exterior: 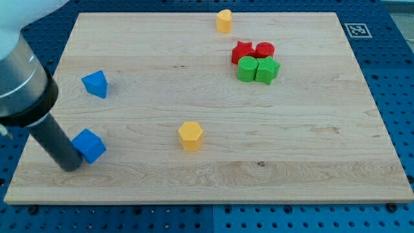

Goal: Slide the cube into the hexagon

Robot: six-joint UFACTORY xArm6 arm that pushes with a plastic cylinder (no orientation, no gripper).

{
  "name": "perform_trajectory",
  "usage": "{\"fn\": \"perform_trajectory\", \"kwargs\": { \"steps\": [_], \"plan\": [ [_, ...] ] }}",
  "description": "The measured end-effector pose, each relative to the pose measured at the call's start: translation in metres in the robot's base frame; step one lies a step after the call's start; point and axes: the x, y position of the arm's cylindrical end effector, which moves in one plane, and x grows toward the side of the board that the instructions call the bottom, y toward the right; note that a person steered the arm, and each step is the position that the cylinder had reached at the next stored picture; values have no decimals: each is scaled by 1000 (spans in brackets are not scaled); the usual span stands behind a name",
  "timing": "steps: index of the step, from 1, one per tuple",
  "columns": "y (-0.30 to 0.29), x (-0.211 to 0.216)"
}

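A blue cube (pixel 90 145) lies at the view's lower left of the wooden board (pixel 207 175). A yellow hexagon (pixel 191 136) lies to its right, near the board's lower middle, well apart from it. My tip (pixel 70 166) rests on the board just left of and slightly below the blue cube, touching or nearly touching its left side. The dark rod rises up and to the left from there.
A second blue block (pixel 96 83), wedge-like, lies above the cube. A yellow block (pixel 224 21) sits at the top edge. A red star (pixel 242 52), a red cylinder (pixel 264 50), a green cylinder (pixel 246 68) and a green star (pixel 266 69) are clustered at the upper right.
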Motion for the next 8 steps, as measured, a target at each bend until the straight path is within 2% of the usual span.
{"fn": "perform_trajectory", "kwargs": {
  "steps": [1,2,3,4,6,8],
  "plan": [
    [20,-3],
    [11,-6],
    [-34,-27],
    [-33,-37],
    [39,-29],
    [61,-29]
  ]
}}
